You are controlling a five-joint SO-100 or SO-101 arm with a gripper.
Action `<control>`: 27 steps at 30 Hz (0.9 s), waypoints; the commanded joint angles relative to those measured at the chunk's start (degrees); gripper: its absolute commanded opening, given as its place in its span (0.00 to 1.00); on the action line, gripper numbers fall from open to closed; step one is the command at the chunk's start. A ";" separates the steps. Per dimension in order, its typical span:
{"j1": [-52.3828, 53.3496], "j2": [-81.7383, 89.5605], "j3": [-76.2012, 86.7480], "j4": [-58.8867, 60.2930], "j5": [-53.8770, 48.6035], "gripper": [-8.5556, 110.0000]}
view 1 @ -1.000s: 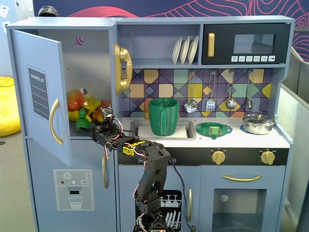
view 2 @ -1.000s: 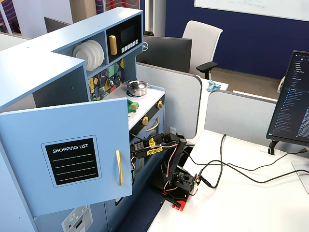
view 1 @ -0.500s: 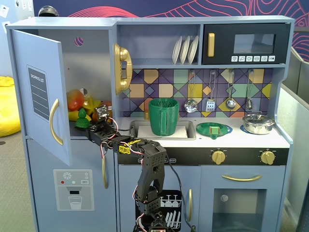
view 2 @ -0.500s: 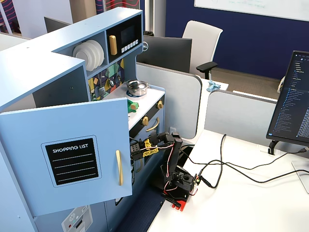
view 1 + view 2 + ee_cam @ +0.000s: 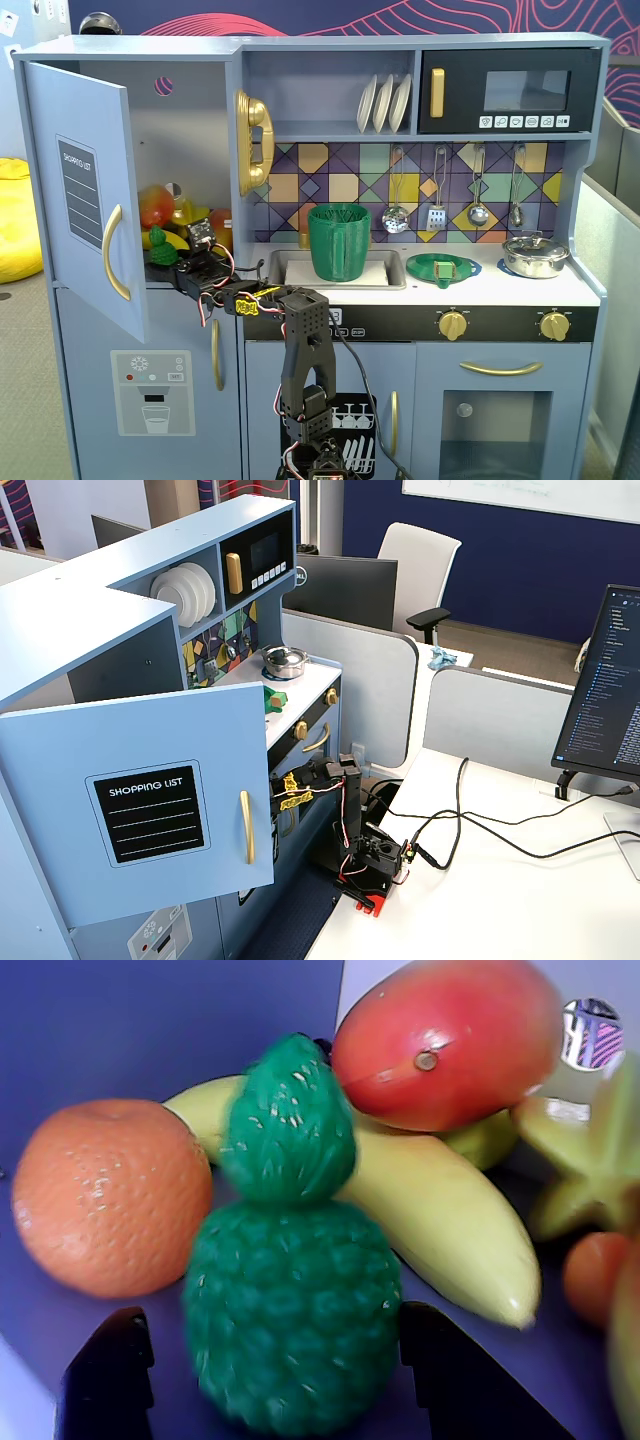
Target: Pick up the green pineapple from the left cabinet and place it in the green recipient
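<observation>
In the wrist view, going left to right, an orange (image 5: 110, 1195) sits at nine o'clock of the green pineapple (image 5: 290, 1290), which stands upright in the middle of the frame with its crown up. My gripper (image 5: 290, 1360) is partly open and closing, one dark finger (image 5: 108, 1375) at the pineapple's seven o'clock and the other at its five o'clock, both beside the body with a sliver of shelf showing, so I have hold of nothing. Behind the pineapple a banana (image 5: 440, 1220) runs toward four o'clock, a red-and-yellow mango (image 5: 445, 1045) lies on it at one o'clock, and a pale starfruit (image 5: 590, 1160) sits at three o'clock. In a fixed view the cabinet (image 5: 90, 200) stands at the left with its door swung open, the pineapple on its shelf, my arm (image 5: 305, 340) reaching in, and the ribbed green cup (image 5: 338, 242) stands in the sink (image 5: 385, 268), well apart at the pineapple's three o'clock.
</observation>
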 commanded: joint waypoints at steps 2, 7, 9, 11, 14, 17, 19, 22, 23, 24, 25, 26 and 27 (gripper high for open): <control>0.62 -1.76 -8.00 -1.49 -0.62 0.26; 0.62 -5.36 -11.78 -1.14 -0.79 0.20; 0.70 -6.06 -12.57 -0.53 -2.20 0.11; 0.70 -6.15 -12.48 -0.44 -2.20 0.07; 0.62 -5.63 -11.60 -0.18 -2.37 0.07; 0.62 -4.39 -10.20 0.35 -4.04 0.07; 0.53 -1.76 -7.91 1.23 -8.00 0.07; 0.44 7.91 -1.23 3.43 -13.80 0.07; 0.62 12.39 1.32 5.19 -15.12 0.07; 0.97 16.79 3.96 6.59 -16.35 0.07; 1.32 21.53 6.59 8.09 -17.93 0.07; 1.85 26.37 9.40 10.11 -18.63 0.07; 2.46 31.11 12.13 12.30 -18.90 0.07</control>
